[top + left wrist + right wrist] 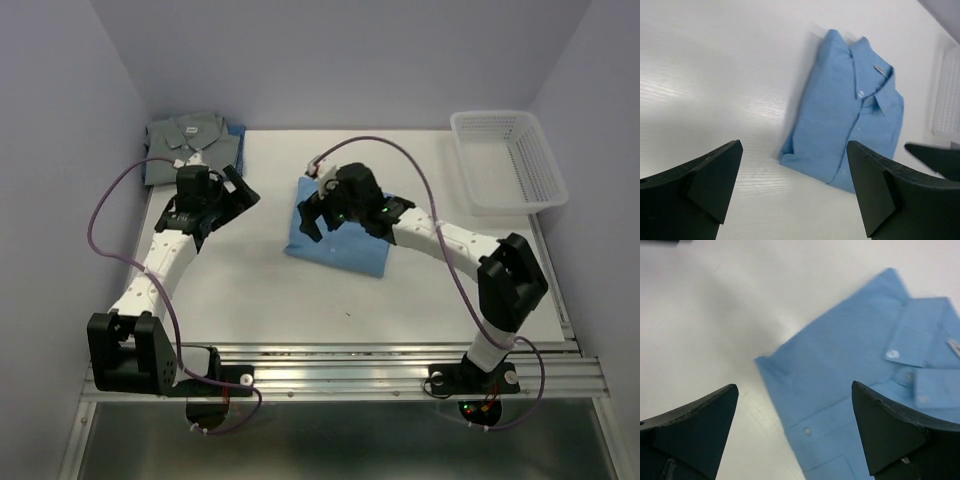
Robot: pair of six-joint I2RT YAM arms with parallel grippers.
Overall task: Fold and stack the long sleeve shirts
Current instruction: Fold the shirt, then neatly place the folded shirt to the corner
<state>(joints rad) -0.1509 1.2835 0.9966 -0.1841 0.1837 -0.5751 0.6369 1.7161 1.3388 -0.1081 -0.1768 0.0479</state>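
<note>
Both grippers are wide open and empty. My right gripper [322,220] hangs right over the folded light blue collared shirt [345,252] mid-table, which sits skewed to the table edges. The folded grey-green collared shirt [190,140] is in the far left corner, just beyond the left gripper [232,208]. I reckon the right arm grabs blue and carries it far-left.

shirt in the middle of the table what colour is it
The folded shirt is plain light blue. The left wrist view shows it best.
</note>
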